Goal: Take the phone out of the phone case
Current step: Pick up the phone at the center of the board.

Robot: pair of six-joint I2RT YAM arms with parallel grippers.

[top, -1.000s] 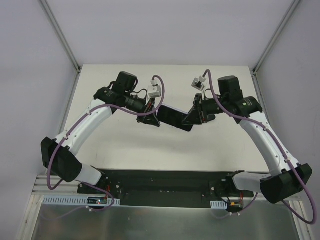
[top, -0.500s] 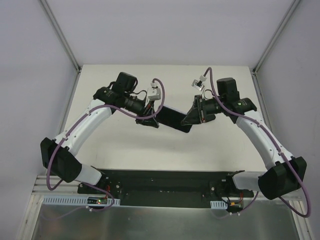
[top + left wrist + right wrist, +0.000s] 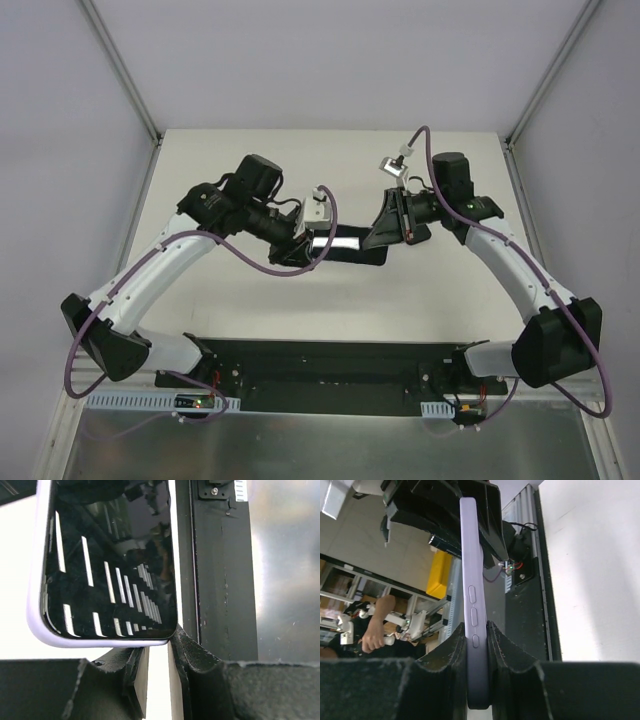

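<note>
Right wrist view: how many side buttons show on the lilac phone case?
3, in a row on the phone case edge: upper button, middle button, lowest button between the fingers of the right gripper. Others may be hidden.

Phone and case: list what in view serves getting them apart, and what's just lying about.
For the job: phone, phone case, left gripper, right gripper.
Just there: table, purple cables, black base plate, metal sheet.

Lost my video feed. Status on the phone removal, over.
Right gripper shut on phone case edge, off the table. Left gripper slightly open at a corner of the phone, gripping nothing. Phone seated in case. Nothing in the way.
</note>
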